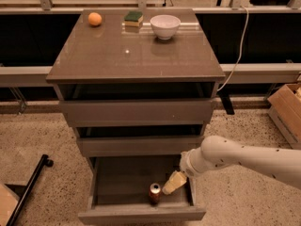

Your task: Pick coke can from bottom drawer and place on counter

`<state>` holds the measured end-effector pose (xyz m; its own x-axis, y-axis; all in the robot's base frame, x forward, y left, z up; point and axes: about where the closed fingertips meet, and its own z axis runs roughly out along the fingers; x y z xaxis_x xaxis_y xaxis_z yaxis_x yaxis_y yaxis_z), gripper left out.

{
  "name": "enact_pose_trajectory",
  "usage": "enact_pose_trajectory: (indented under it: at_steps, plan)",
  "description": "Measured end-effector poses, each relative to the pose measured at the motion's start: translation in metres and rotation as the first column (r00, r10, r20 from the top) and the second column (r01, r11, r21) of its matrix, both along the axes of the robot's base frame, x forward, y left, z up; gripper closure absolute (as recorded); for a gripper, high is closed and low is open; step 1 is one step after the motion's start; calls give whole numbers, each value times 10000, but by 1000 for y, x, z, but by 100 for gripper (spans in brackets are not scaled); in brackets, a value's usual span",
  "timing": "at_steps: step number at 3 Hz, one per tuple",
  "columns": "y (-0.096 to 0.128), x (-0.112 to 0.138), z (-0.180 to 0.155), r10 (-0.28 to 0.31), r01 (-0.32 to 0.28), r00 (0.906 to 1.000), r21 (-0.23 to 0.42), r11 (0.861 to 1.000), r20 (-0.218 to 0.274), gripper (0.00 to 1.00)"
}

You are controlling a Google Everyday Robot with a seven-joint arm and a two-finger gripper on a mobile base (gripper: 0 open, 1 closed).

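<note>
The bottom drawer [141, 215] of a three-drawer cabinet is seen pulled open, and the coke can [154, 192] is shown standing upright inside it, near the front panel and slightly right of the middle. The white arm [235, 157] is extended from the right edge of the scene and angled down into the drawer, where the pale gripper [170, 184] is held low, just beside the can on its right; whether the two are touching cannot be told, but the gripper is open. The two shallower drawers above are pictured slightly ajar. On the glossy counter [136, 55], three items are lined up along the far edge: an orange fruit [95, 19] at the left, a green and yellow sponge [133, 18] in the middle, and a white bowl [165, 26] to its right. A white cable [242, 36] is draped down behind the cabinet on the right, and a cardboard box [287, 109] is partly seen on the speckled floor at the right edge.
</note>
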<state>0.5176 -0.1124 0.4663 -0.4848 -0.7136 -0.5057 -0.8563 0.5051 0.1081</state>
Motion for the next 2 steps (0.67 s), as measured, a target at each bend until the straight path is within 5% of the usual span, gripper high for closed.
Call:
enact_pose_trajectory:
  at_steps: [2]
  plan:
    - [-13, 10, -72, -469, 459, 9989, 909, 9948, 84, 0]
